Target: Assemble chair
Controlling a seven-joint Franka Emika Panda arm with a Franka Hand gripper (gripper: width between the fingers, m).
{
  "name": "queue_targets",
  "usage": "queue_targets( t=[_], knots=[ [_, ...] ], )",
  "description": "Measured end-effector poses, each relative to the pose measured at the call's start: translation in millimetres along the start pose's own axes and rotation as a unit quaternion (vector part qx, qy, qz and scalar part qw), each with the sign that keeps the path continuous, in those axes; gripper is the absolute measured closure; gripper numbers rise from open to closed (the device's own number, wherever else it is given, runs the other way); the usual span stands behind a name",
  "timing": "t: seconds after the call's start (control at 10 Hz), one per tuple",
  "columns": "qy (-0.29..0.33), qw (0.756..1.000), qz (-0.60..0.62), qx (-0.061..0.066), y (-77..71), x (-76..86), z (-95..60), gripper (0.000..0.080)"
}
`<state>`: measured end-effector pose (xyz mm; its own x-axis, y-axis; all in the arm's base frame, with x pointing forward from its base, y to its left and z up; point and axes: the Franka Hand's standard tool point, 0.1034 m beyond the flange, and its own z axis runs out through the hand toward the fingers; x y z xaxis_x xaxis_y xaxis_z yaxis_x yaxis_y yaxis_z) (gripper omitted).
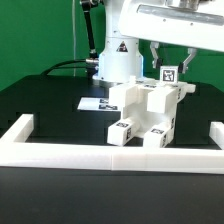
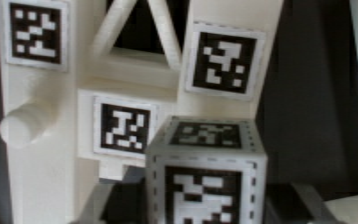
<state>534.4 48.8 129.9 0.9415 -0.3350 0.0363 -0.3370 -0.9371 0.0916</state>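
Plainly, the gripper hung over one upper corner of the chair, its jaws standing either side of a small tagged block. The pads pressed on the block and held it. The exterior view showed the fingers closed about it, and the wrist view showed it close up. The chair itself, a chunky white stack of joined parts, sat just beneath the tool and reached out from under it toward the rail. The marker board lay flat on the table, lower than the tool, off to one side of it and beside the chair.

We judged the step in hand to be seating that block on the chair. To do it well, we thought the tool should hold the block square to the part below it. It should come straight down rather than at a slant and grip firmly until the joint was home, since a tilted block would likely jam.

As for writing, we read none. Each tag bore only a black-and-white square pattern, with no letters or numbers, and we saw no brand anywhere.
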Motion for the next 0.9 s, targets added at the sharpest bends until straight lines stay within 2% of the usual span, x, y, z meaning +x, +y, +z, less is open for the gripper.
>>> queue_targets(
  t=[0.5, 0.9],
  knots=[
    [-0.003, 0.989, 0.146, 0.005, -1.7, -0.7, -0.1, 0.0511],
    [-0.010, 0.964, 0.265, 0.013, -5.3, -2.3, -0.3, 0.0511]
  ],
)
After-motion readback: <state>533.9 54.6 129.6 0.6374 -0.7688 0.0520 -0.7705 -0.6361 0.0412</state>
